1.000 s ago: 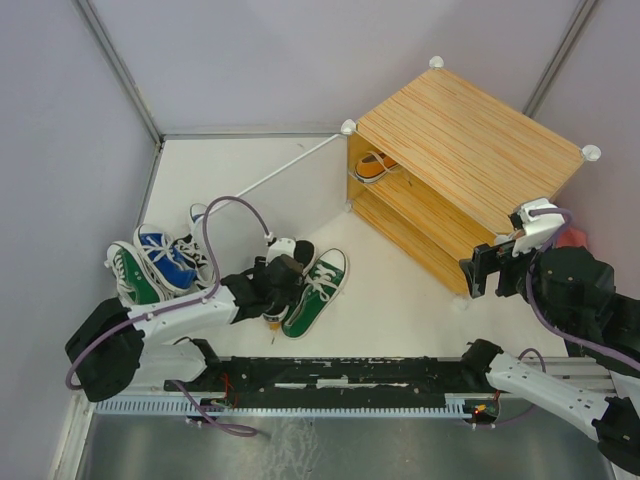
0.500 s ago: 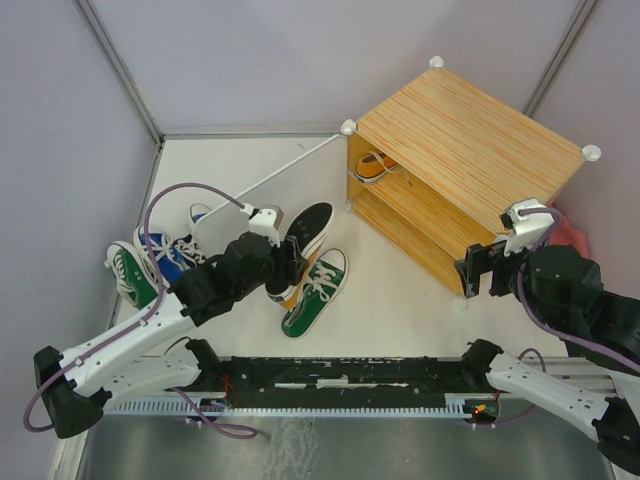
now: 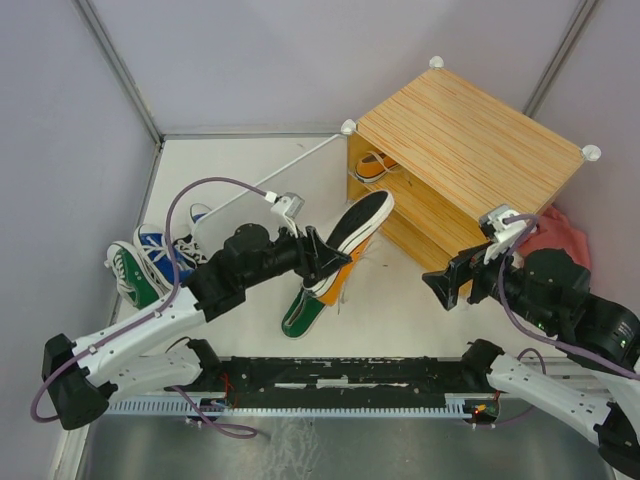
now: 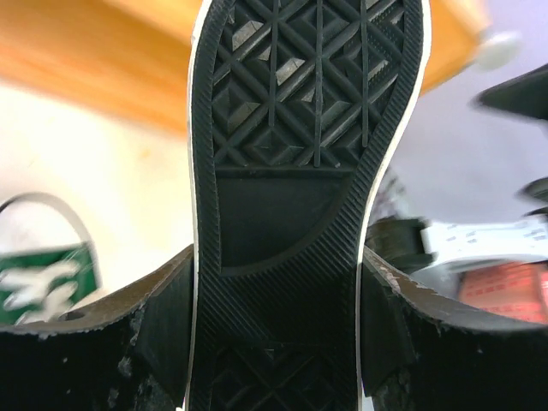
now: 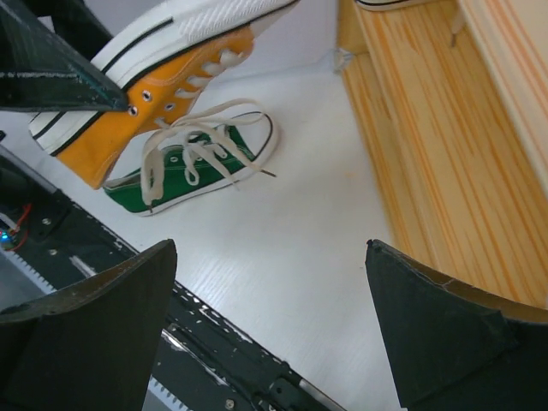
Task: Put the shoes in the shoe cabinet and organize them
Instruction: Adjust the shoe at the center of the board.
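Observation:
My left gripper [image 3: 318,258] is shut on an orange shoe [image 3: 352,240] and holds it in the air, sole up and toe towards the shoe cabinet [image 3: 470,140]. In the left wrist view its black sole [image 4: 291,171] fills the frame, and the fingers [image 4: 167,317] press on both of its sides. A second orange shoe [image 3: 375,165] lies on the cabinet's upper shelf. One green shoe [image 3: 303,308] [image 5: 193,167] lies on the floor under the held shoe [image 5: 163,94]. My right gripper [image 3: 445,285] [image 5: 270,274] hangs open and empty near the cabinet's front corner [image 5: 428,128].
Blue [image 3: 162,256], green [image 3: 130,275] and other shoes are piled at the left wall. The cabinet's pale door panel [image 3: 255,200] stands open towards the pile. A red cloth [image 3: 550,235] lies right of the cabinet. A black rail [image 3: 340,375] runs along the near edge.
My left arm has lifted the orange shoe off the floor and swung it up and right towards the cabinet. The right gripper has drifted left and lower, still open.

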